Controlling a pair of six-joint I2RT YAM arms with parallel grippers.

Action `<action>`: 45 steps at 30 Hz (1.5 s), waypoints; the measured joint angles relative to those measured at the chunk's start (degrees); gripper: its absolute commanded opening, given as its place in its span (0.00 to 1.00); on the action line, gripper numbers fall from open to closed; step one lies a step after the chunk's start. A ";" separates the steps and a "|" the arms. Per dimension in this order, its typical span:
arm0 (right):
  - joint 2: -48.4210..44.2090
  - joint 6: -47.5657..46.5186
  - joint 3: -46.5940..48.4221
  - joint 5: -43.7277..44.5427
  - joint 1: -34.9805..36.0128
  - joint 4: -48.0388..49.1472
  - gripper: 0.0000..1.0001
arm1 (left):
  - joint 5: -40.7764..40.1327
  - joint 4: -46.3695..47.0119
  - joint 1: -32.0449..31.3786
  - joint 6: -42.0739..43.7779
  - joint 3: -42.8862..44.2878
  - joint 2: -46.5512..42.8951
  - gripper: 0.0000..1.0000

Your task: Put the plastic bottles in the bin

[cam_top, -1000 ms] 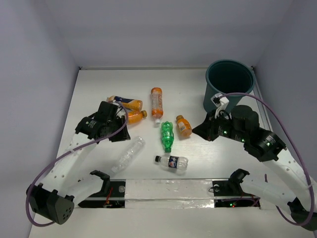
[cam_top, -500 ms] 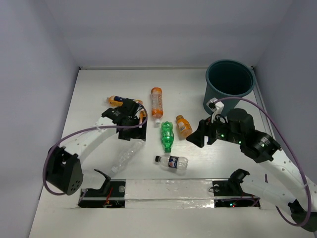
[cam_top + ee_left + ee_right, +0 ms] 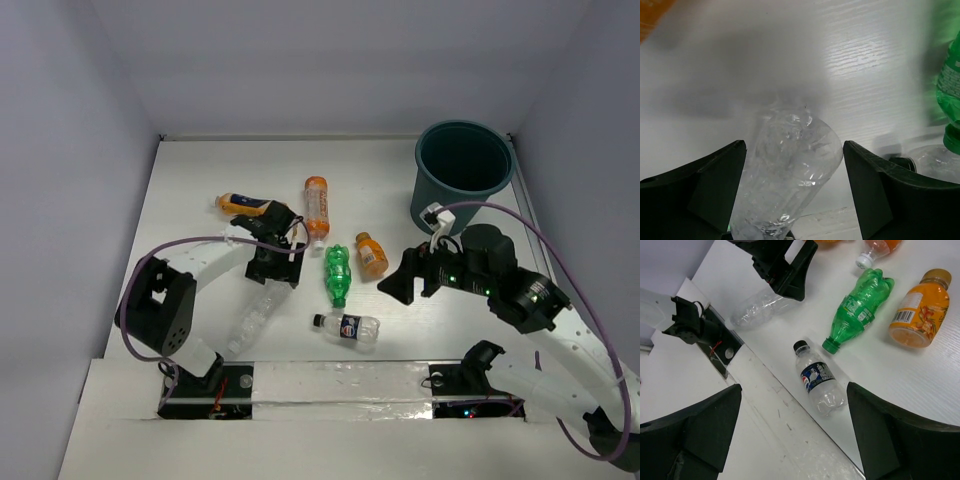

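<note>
The dark teal bin (image 3: 432, 200) stood upright at the 1 o'clock corner of the tabletop (image 3: 190, 170), well apart from all the bottles, which lay on their sides near the middle. The left gripper (image 3: 276, 262) was low over the 1 o'clock end of the clear bottle (image 3: 254, 316), its jaws spread wide on either side of it; whether they touched it could not be told. The right gripper (image 3: 793, 388) hovered at 3 o'clock of the green bottle (image 3: 337, 272), jaws wide and holding nothing. The blue-labelled bottle (image 3: 350, 327) lay just at 6 o'clock of the green one. One orange bottle (image 3: 371, 254) lay just beside the green one at 2 o'clock, another (image 3: 316, 205) at its 12 o'clock, and a third (image 3: 246, 205) at 11 o'clock of the left gripper
</note>
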 measured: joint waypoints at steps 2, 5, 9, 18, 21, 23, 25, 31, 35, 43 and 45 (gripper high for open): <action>-0.02 0.26 -0.22 0.04 0.00 -0.28 0.94 | -0.02 -0.02 -0.33 0.20 0.00 1.29 0.74; -0.35 0.55 -0.55 0.35 0.00 -0.39 0.94 | -0.13 -0.07 -0.44 0.46 0.00 2.95 0.68; -0.94 1.33 -2.21 0.66 0.00 -0.02 0.94 | -0.20 -0.17 -0.46 0.37 0.00 3.96 0.40; 12.26 2.71 0.74 3.58 0.00 4.52 0.82 | -2.12 -2.45 -0.68 0.00 0.09 0.24 0.20; 24.37 2.14 7.85 5.57 0.00 6.91 0.91 | -1.99 -5.35 -0.68 -0.83 2.03 -6.12 0.20; 32.61 1.57 14.16 7.37 0.00 7.48 1.00 | -1.44 -6.82 -0.68 -1.60 5.22 -10.43 0.20; 40.44 0.90 21.38 9.11 -0.02 7.76 1.00 | -1.01 -7.52 -0.68 -2.38 8.98 -14.25 0.20; 62.16 0.22 41.46 13.99 -1.64 8.28 1.00 | 0.09 -10.34 -0.68 -4.42 18.08 -21.84 0.20; 76.76 0.35 55.28 16.52 -3.32 4.79 1.00 | 0.46 -14.12 -0.68 -5.38 23.21 -23.71 0.20; 97.35 1.88 76.56 18.75 -7.41 -5.51 1.00 | 1.77 -19.06 -0.63 -6.80 33.31 -25.09 0.20; 100.98 2.05 80.81 18.01 -8.28 -7.50 0.96 | 2.10 -19.26 -0.63 -7.28 34.51 -25.49 0.20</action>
